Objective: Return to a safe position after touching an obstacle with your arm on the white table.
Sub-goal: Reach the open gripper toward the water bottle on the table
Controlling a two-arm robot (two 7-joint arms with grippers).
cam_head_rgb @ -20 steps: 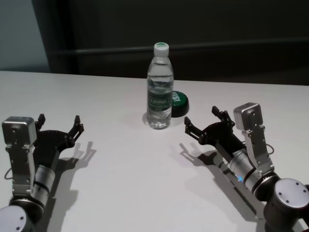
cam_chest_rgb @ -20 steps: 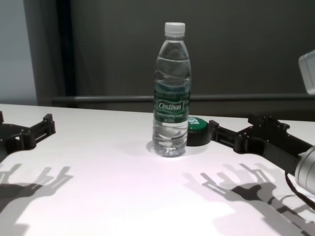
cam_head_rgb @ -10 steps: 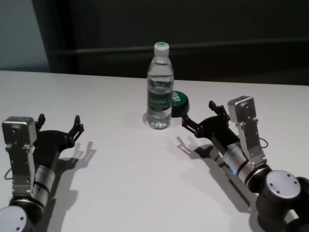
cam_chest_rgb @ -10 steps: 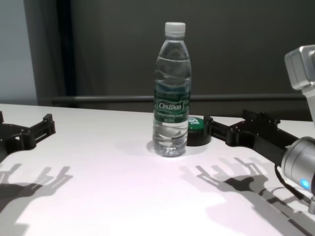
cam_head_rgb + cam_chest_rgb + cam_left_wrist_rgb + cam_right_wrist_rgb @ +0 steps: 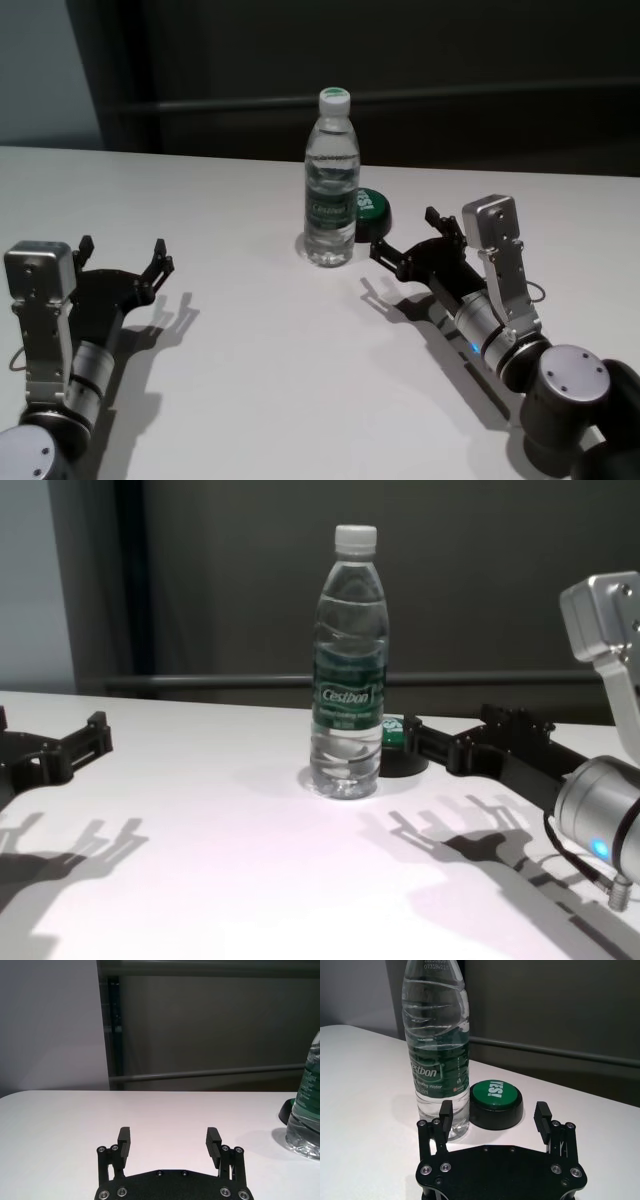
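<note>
While upright at the far middle of the white counter (image 5: 250, 380), water bottle (image 5: 331, 180) with long axis vertical, white cap on top, green Cestbon label round the waist. Just behind and right of it, touching or nearly so, a low black button with a green top (image 5: 372, 213). Right pincer (image 5: 402, 245) spread wide, grasping nothing, low over the counter, just right and near of the bottle's base, fingers aimed far-left toward it. Clearly the nearer arm; left pincer (image 5: 122, 256) also released and bare, parked well apart at the near left.

Contact between right arm and bottle not confirmed from any view: a narrow gap appears in the head view. Likely need, if touch is reached, a pull back near and right, along the forearm's own line, to avoid tipping the bottle.

Right wrist view alone shows one fingertip (image 5: 446, 1109) overlapping the bottle's base and the button between the two fingers. Chest view shows the pincer tip against the button's side. Left wrist view catches only the bottle's edge.
</note>
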